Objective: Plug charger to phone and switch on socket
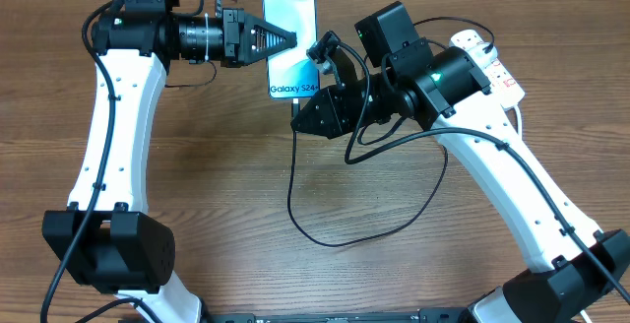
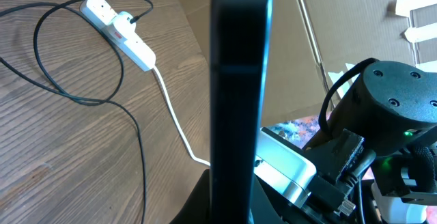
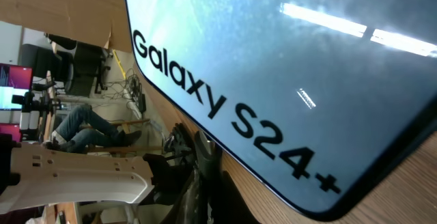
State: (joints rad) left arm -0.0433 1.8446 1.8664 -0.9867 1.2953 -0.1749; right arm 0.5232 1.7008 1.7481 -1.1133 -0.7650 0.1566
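**You hold the phone with the left gripper; the right one waits at its bottom end.**

Your left gripper (image 1: 285, 38) is closed on the side of the phone (image 1: 291, 8), by the middle of the far edge of the bench. I think this keeps the phone from sliding when the plug pushes in. Your right gripper (image 1: 303, 116) sits just at the phone's near end, where the black charger (image 1: 325, 241) starts. It covers the plug tip and the hole, so you cannot tell if its closed fingers hold anything. The charger loops toward the near edge, then runs to the socket (image 1: 489, 59) near the far right corner. Your right arm hides part of the socket.
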